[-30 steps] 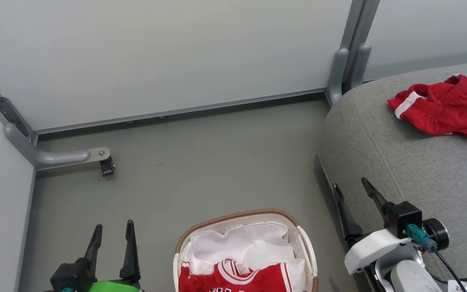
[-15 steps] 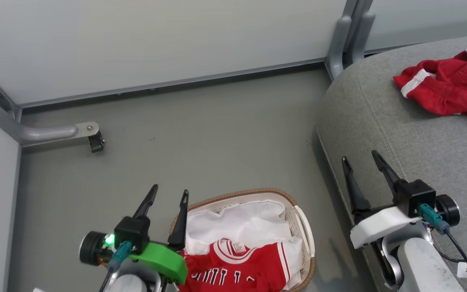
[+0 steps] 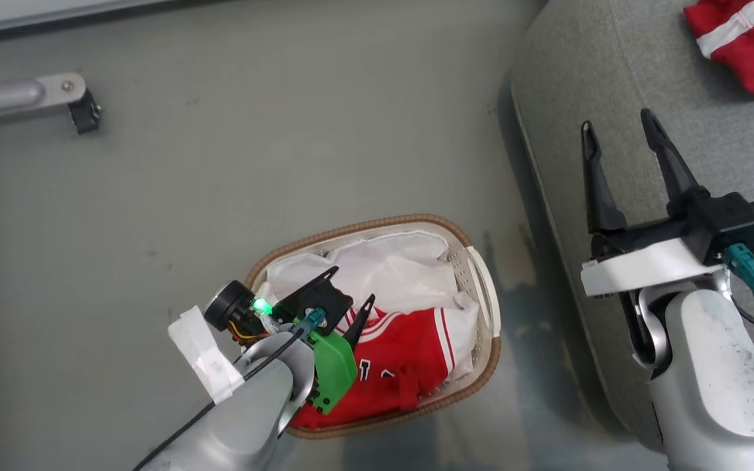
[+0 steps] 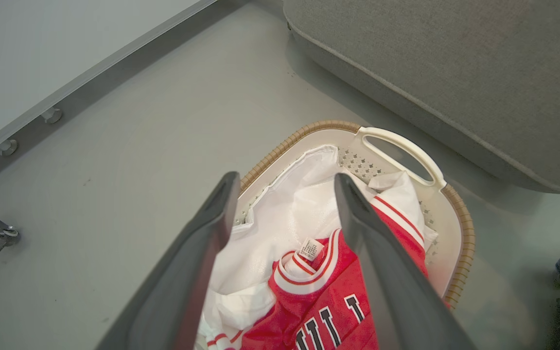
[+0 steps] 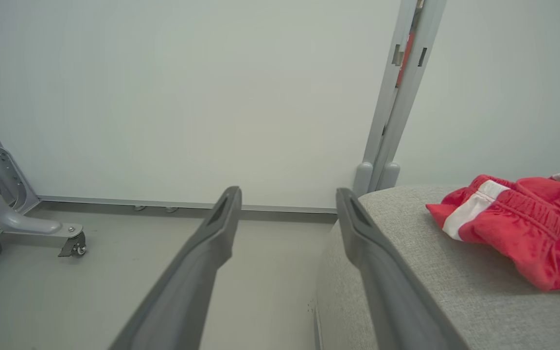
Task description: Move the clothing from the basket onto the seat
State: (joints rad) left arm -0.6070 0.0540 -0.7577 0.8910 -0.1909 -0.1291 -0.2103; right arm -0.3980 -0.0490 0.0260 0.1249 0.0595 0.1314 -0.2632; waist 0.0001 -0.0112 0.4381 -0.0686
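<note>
One red garment (image 3: 747,49) is already laid on the seat (image 3: 586,59); a lettered red jersey (image 3: 410,353) is left in the basket (image 3: 484,294), so the task is judged about half done. The left claw (image 3: 352,284) is held wide open and empty over that jersey; the right claw (image 3: 617,119) is spread, empty, over the seat's edge. Half a second earlier the left claw was seen beside the basket's rim; it has been brought over the contents, the head camera tilted down.
</note>
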